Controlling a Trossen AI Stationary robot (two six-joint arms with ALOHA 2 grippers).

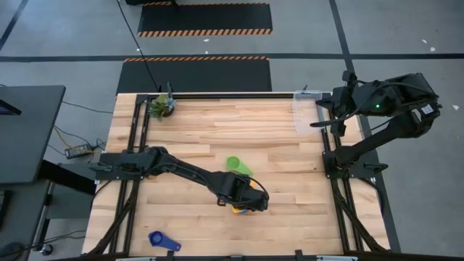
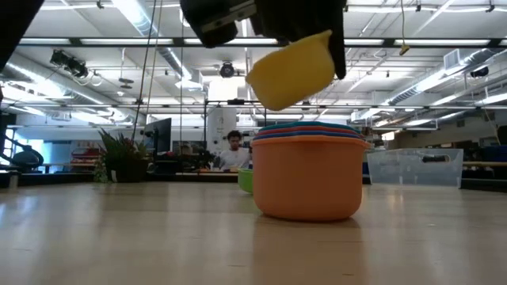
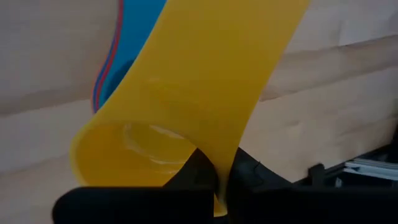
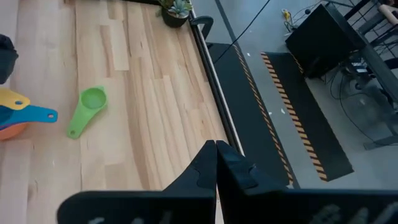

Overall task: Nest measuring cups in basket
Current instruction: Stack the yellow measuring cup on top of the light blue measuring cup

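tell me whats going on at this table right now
The left gripper is shut on a yellow measuring cup, holding it tilted just above a stack of nested cups whose outermost is orange. A green cup and a dark blue cup lie loose on the table. The clear basket sits apart from the stack, near the right gripper, which is shut and waits off at the table's edge.

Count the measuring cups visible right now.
7: yellow cup in the left gripper, above the stacked orange cup, blue cup, red cup and light blue cup; green cup beside them; dark blue cup at the front edge. More may be hidden.
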